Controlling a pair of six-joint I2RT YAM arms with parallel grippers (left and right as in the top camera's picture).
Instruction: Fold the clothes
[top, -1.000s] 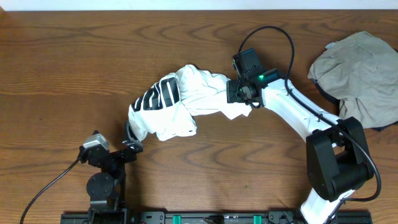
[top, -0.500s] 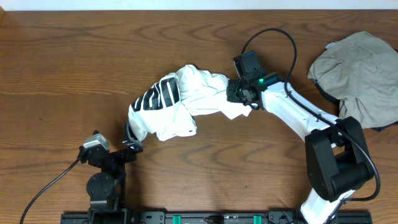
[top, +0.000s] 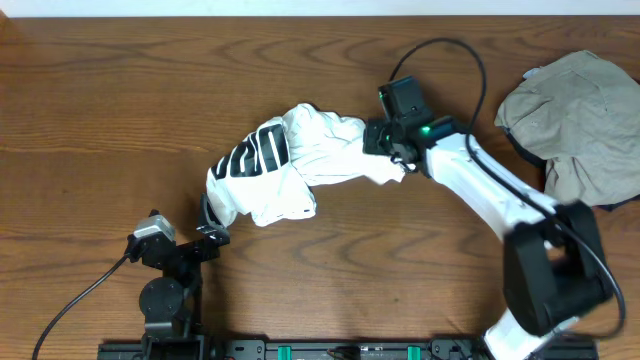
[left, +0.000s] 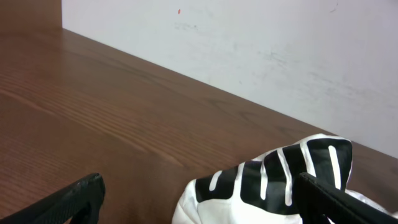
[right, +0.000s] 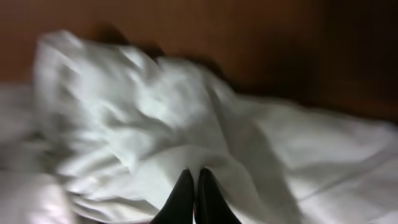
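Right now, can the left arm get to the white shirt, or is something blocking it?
Probably yes. The left tool sits open beside the near edge of the white shirt, with nothing between them. The right tool pinches the shirt's other end, clear of that side.

On the table (top: 100, 120), the shirt (top: 290, 165) lies centrally, another garment (top: 580, 115) far right.

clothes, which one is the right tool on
The crumpled white shirt with black stripes, pinched by the right tool; the beige garment lies apart.
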